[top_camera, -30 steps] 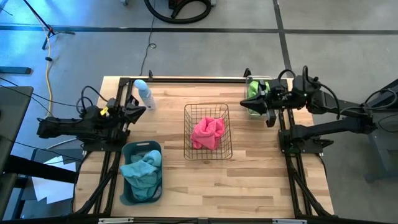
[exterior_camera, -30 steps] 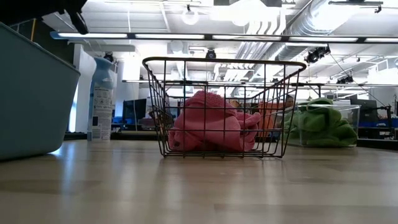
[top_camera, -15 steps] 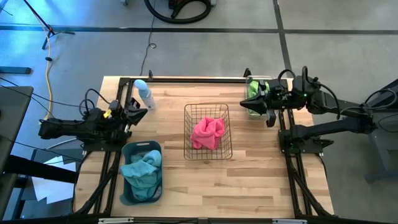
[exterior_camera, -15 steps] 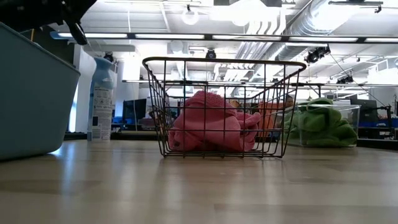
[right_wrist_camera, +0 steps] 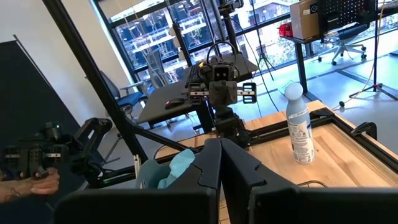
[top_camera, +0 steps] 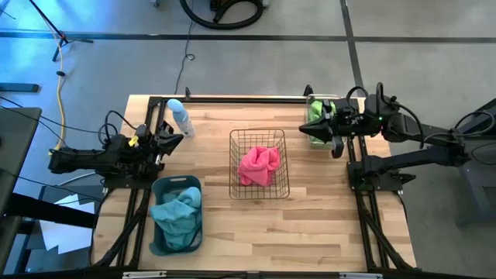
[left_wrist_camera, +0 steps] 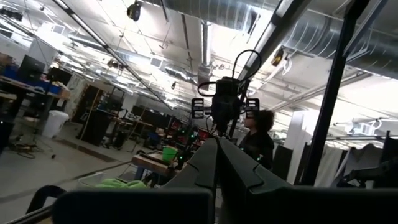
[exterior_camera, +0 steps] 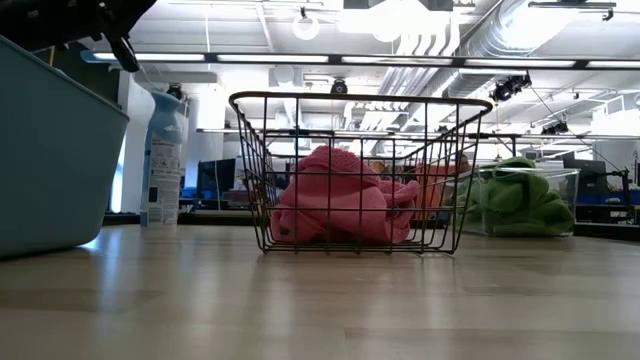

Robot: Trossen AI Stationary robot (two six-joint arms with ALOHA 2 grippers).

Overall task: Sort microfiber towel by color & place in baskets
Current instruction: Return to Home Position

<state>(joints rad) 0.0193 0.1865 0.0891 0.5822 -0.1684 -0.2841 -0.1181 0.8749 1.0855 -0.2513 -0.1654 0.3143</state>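
In the high view the copper wire basket [top_camera: 260,164] stands mid-table with a pink towel [top_camera: 259,165] lying in it. The grey-blue tub [top_camera: 176,215] near the left front holds teal towels [top_camera: 179,212]. The clear bin [top_camera: 316,116] at the far right holds a green towel [exterior_camera: 512,197]. My left gripper [top_camera: 178,138] hovers shut at the left edge, beyond the tub, holding nothing. My right gripper [top_camera: 310,130] hovers shut by the clear bin, also holding nothing. Both wrist views show shut fingers: the left gripper [left_wrist_camera: 216,146], the right gripper [right_wrist_camera: 219,146].
A pale blue spray bottle [top_camera: 179,116] stands at the far left corner, just beyond my left gripper. Bare wood lies between the containers and along the near edge. A person [left_wrist_camera: 258,137] stands beyond the table, and a hand [right_wrist_camera: 37,180] shows off its left side.
My left gripper has shifted slightly toward the table's right and a little lower, then kept still. Nothing else has moved.
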